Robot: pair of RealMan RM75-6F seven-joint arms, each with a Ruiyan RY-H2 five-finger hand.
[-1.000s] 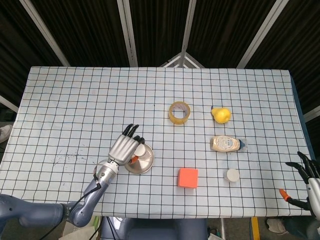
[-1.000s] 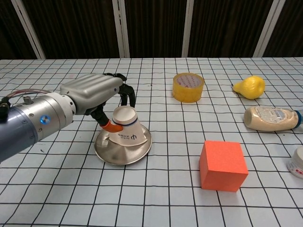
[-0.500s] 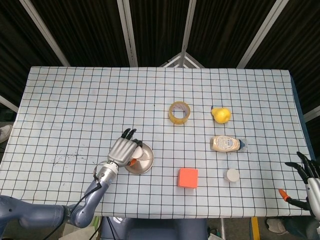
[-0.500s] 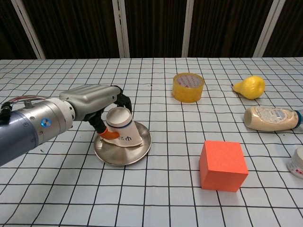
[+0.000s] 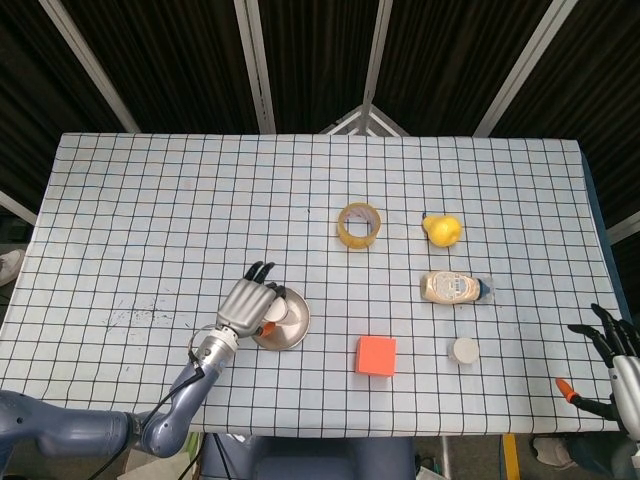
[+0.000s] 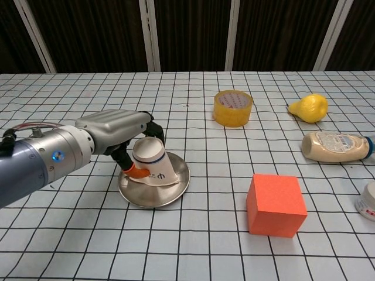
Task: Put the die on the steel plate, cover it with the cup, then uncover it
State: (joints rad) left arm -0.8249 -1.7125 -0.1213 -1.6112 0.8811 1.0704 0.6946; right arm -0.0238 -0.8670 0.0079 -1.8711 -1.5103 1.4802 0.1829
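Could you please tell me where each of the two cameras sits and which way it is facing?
Head view: high above the near edge, looking down on the whole table; left hand and right hand show.
Chest view: low at the near edge, looking across; only the left hand shows.
Both share the left hand holding the cup on the steel plate, and the orange cube.

White paper cup (image 6: 153,168) upturned, tilted, on round steel plate (image 6: 176,192); die hidden.
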